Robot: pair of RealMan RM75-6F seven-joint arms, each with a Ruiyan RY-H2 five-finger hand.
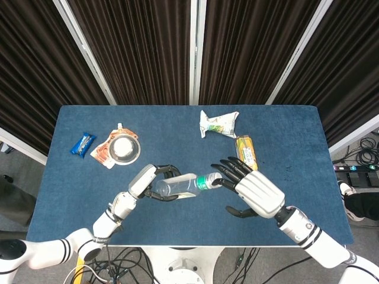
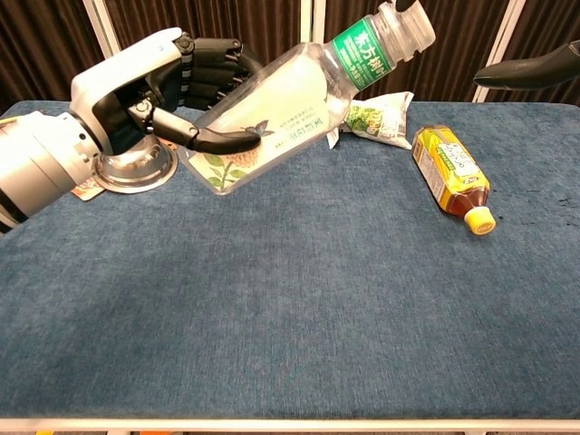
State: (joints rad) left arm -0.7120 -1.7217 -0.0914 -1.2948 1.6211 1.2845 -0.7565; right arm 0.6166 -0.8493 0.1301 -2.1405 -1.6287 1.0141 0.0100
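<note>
Just off the fingertips of the right robot hand [image 1: 251,192], the capped neck of the clear plastic bottle [image 1: 185,186] pointed at it, held clear above the blue bench [image 1: 71,183]. The left robot hand [image 1: 147,182] wrapped its fingers round the bottle's lower body, tilting it so the long axis ran from that palm up and across toward the right robot hand. The right robot hand was spread and held nothing, its fingertips [image 1: 220,181] at the white cap [image 2: 406,20]; whether they touched it I could not tell. Beyond the right robot hand, well apart, a yellow tea bottle [image 2: 452,176] lay on its side.
</note>
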